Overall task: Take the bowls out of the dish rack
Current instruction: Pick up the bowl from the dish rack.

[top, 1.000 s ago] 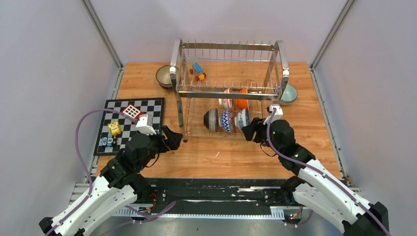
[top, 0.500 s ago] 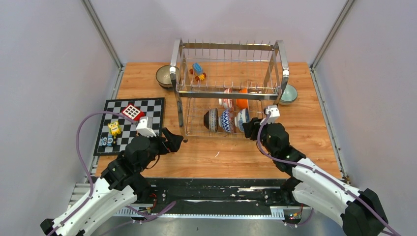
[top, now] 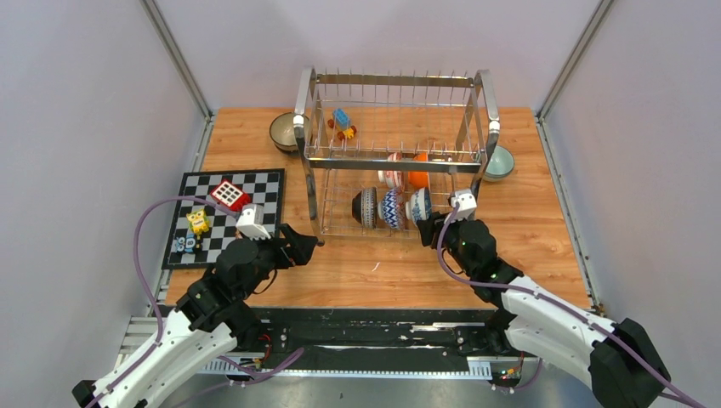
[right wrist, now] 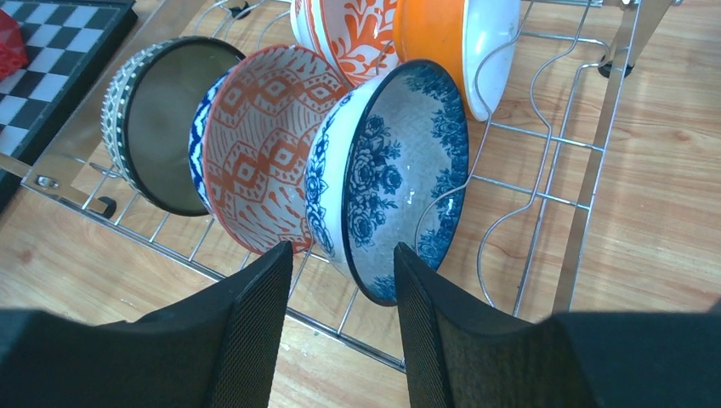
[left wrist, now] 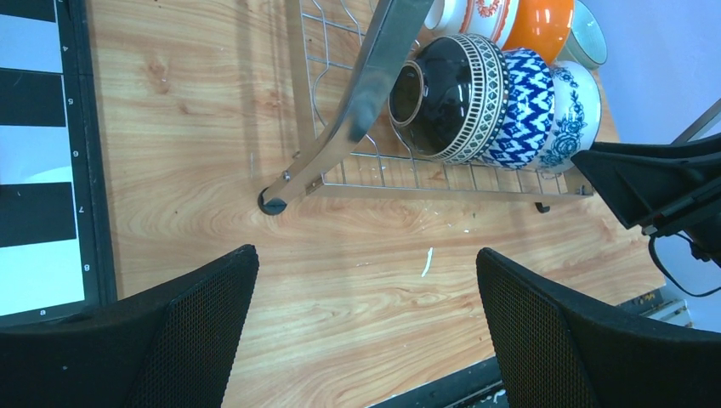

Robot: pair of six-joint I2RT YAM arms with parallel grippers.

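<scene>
Overhead: showed chrome wire dish rack (top: 395, 159) on wooden bench (top: 400, 265), patterned ceramic bowls (top: 391, 208) on edge in lower tier. Left wrist: showed left hand (left wrist: 366, 280) released, spread wide over bench. Right wrist: showed right hand (right wrist: 342, 272) straddling blue-floral white bowl (right wrist: 400, 170) at its rim; could not tell whether grasping.

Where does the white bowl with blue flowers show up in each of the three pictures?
Top external: blue-flower bowl, rightmost of three in the dish rack's front row.
Left wrist: upper right, its outside facing us.
Right wrist: centre, inside showing, just beyond the right pincer.
Shared landmark: the zigzag bowl beside it.
</scene>
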